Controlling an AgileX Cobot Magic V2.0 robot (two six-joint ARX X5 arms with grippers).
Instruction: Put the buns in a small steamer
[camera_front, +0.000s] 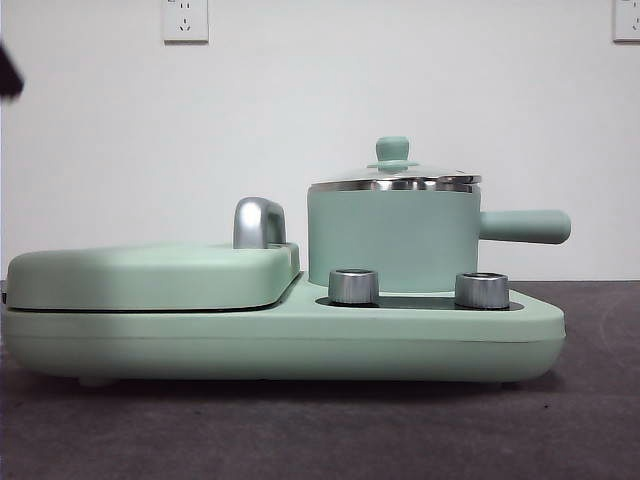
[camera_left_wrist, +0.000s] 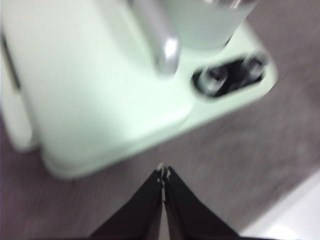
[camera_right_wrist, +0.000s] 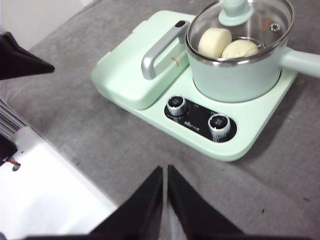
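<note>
Both buns sit inside the small steamer (camera_right_wrist: 240, 60), upper right of the right wrist frame, seen through its glass lid (camera_right_wrist: 250, 22): the smooth cream bun (camera_right_wrist: 214, 41) to the left, touching or just beside the second, paler bun (camera_right_wrist: 240, 49). Ridges and dots on the second one are not resolvable through the glass. Lid is seated on the steel rim; in the front view the pot stands right of centre with its handle (camera_front: 525, 226) pointing right.

Left gripper (camera_left_wrist: 163, 172): jaws pressed together, holding nothing, above the grey table near the closed grill plate (camera_left_wrist: 95, 85); that frame is motion-blurred. Right gripper (camera_right_wrist: 165, 170): jaws likewise closed, empty, well apart from the appliance, lower centre of frame.

Judgement: task looks complete.

Handling note: buns are probably light, soft and easily dented, so grip across the middle with light pressure. The lid is smooth glass; take it by the green knob (camera_front: 392, 150).
</note>
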